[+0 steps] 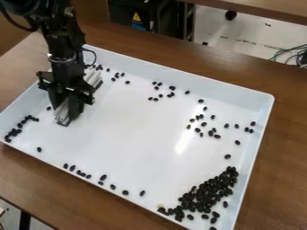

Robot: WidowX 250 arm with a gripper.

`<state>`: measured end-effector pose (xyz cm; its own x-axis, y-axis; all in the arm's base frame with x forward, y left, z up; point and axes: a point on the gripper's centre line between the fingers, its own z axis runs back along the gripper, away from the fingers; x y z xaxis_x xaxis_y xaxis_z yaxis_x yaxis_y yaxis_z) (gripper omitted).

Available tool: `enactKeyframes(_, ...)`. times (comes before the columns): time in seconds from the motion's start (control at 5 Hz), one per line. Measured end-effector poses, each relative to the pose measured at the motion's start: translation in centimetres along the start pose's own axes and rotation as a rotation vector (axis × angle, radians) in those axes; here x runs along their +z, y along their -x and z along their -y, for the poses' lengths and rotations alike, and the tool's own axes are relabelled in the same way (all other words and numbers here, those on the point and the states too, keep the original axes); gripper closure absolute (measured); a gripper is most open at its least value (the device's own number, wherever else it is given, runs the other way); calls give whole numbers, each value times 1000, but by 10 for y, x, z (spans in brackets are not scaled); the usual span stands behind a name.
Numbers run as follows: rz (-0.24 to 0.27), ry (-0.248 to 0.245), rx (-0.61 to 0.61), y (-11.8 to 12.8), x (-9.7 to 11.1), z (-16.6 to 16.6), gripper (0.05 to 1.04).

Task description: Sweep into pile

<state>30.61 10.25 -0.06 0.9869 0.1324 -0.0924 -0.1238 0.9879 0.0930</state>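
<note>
Camera view: gripper [67, 108] clamped on a ribbed bar [93, 78], its length presumably providing a sweeping edge; stray black beans [201, 101] dot the tray [180, 72], the main pile [207, 194] occupying its lower-right corner.

Blk box [121, 12] w/ 1 yellow sticker [137, 17], wires [292, 55] behind tbl [273, 166].

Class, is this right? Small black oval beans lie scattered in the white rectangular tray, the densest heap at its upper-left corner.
The corner is wrong: the camera view shows the densest heap at the lower right. The small black oval beans do lie scattered in the white rectangular tray.
</note>
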Motion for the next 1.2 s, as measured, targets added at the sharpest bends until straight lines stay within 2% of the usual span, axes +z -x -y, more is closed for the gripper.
enactKeyframes(0.2, 4, 78, 119, -1, -2, -10, 727)
enactKeyframes(0.4, -16, 83, 153, -3, -3, -12, 727)
enactKeyframes(0.6, -14, 119, 217, -1, -3, -19, 727)
enactKeyframes(0.8, 1, 146, 168, -15, -3, -26, 726)
enactKeyframes(1.0, 4, 135, 24, -39, -2, -14, 726)
enactKeyframes(1.2, 6, 89, -94, -47, 1, 12, 726)
